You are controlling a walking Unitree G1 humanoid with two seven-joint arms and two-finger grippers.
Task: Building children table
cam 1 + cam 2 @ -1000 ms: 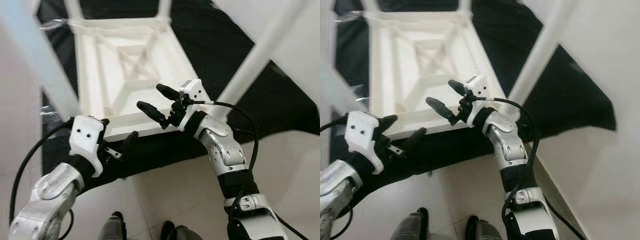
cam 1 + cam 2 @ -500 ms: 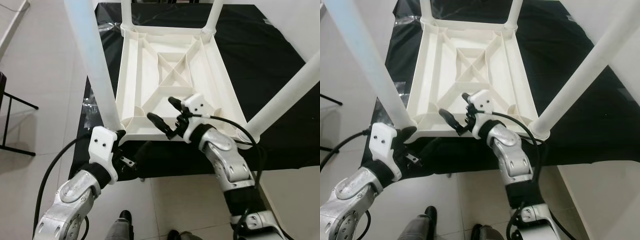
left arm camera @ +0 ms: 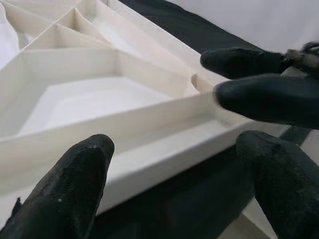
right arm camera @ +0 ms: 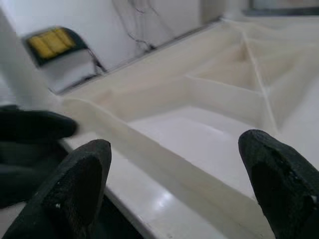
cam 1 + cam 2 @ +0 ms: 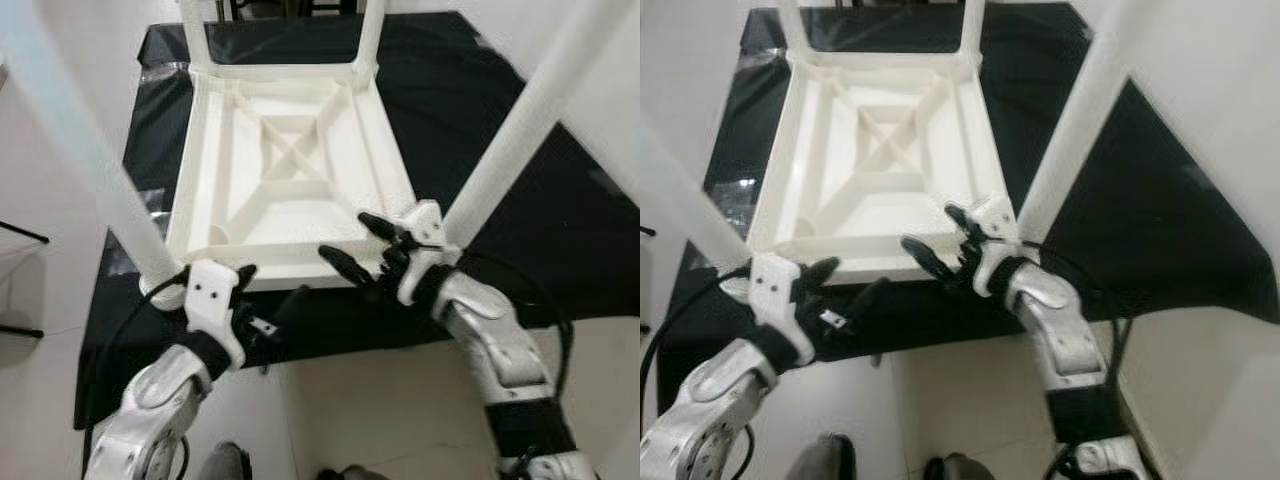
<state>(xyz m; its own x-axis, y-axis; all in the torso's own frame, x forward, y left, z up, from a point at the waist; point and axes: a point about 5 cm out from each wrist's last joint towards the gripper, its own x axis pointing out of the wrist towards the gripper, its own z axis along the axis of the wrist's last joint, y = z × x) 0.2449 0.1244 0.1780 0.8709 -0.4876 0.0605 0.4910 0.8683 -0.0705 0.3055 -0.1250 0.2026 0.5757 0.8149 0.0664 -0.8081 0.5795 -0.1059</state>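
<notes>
A white children's table (image 5: 290,180) lay upside down on a black cloth (image 5: 480,130) in the upper middle of the left eye view, its ribbed underside with a cross brace facing up and its white legs (image 5: 520,130) rising toward the camera at the corners. The left gripper (image 5: 270,295) sat at lower left of centre, at the table's near edge by the near-left corner, with its two black fingers spread wide and nothing between them; in the left wrist view the fingers (image 3: 75,184) framed the table's near rim. The right gripper (image 5: 362,248) hovered right of centre over the same near edge, close to the near-right leg, its fingers likewise spread wide and empty. The pale floor (image 5: 400,400) filled the lower part of the frame.
</notes>
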